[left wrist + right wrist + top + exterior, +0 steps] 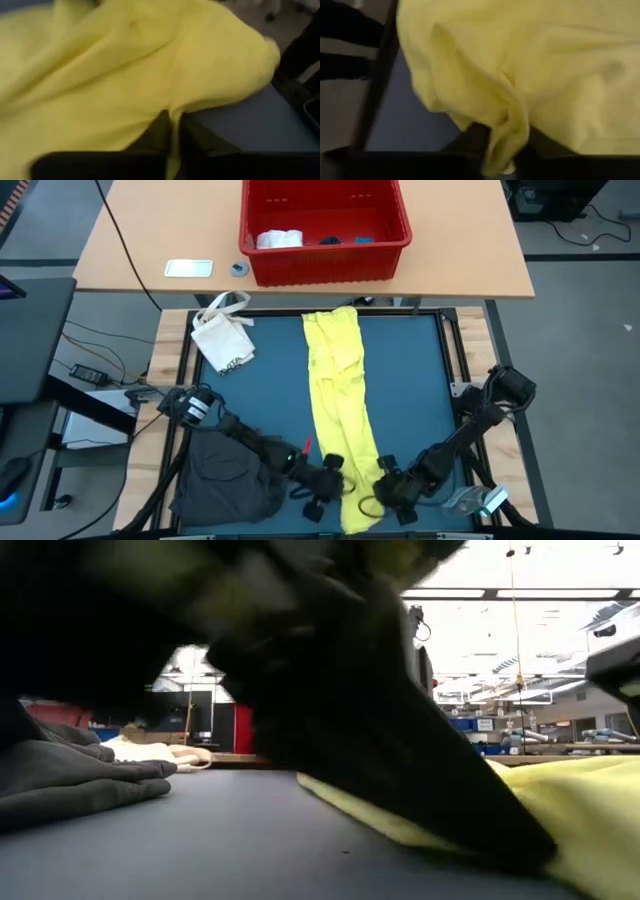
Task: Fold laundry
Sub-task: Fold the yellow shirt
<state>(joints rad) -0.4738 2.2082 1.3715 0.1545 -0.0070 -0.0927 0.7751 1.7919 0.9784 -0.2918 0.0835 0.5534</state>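
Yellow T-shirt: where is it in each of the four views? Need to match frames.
High view: yellow T-shirt, a long strip down the mat's middle, near end between both grippers.
Low view: lower right, on the mat, behind a dark blurred arm.
Left wrist view: fills most of the frame; the left gripper pinches an edge.
Right wrist view: fills most of the frame; the right gripper pinches a fold.
Shared landmark: the dark blue mat.

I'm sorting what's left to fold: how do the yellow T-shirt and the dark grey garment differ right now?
The yellow T-shirt lies stretched in a long strip down the mat's middle; the dark grey garment sits folded at the near left corner. The left gripper and right gripper pinch the T-shirt; the grey one is untouched. Both rest on the mat.
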